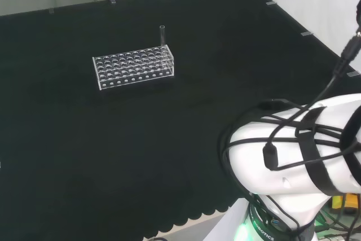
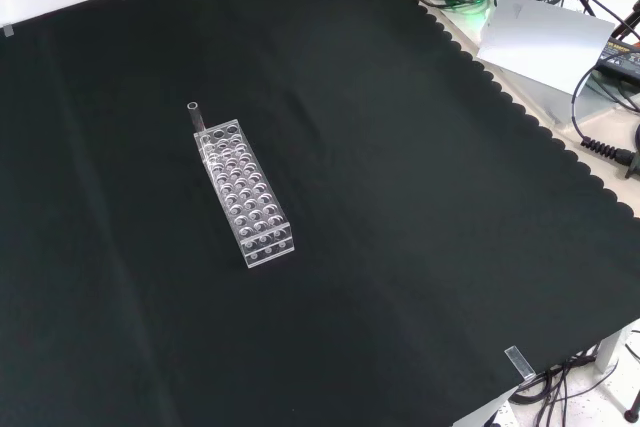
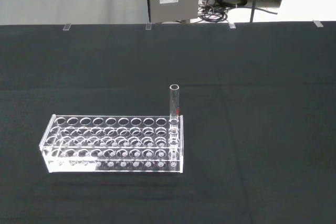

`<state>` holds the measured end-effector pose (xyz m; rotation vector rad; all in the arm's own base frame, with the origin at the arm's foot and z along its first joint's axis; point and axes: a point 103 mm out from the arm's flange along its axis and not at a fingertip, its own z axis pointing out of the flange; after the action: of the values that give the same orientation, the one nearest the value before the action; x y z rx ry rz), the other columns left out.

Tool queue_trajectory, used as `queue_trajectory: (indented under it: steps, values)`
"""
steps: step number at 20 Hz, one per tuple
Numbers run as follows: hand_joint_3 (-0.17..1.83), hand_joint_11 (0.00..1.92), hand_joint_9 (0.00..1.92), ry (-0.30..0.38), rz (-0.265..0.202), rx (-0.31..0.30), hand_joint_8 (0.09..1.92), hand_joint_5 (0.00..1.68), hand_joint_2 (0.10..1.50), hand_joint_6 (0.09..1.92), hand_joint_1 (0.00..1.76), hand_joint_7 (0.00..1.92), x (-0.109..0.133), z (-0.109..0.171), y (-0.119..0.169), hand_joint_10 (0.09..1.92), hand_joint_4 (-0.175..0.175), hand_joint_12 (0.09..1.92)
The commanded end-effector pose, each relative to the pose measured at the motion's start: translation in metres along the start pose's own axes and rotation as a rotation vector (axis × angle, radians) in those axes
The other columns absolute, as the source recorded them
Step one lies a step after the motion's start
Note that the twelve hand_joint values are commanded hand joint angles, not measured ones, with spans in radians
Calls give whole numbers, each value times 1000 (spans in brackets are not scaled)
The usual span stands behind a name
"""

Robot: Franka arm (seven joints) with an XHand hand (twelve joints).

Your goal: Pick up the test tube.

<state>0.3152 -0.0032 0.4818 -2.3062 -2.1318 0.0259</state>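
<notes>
A clear test tube [image 3: 174,103] is standing upright in a corner hole of the clear tube rack [image 3: 113,143], with open black cloth [image 2: 420,207] lying all around it. The fingers' state cannot be told.

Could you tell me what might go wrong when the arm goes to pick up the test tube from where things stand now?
The test tube is clear glass against black cloth, so it may be hard to locate and the fingers could miss it. It stands upright in a corner hole of the clear rack, so a sideways pull might tip or drag the rack. A good length of the tube rises above the rack, leaving room to pinch.
</notes>
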Motion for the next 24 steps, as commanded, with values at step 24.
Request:
queue_trajectory:
  steps: [24]
  values:
    - [399,0,242,-29,-33,195,879,336,812,87,688,341,-22,85,173,917,-87,1561]
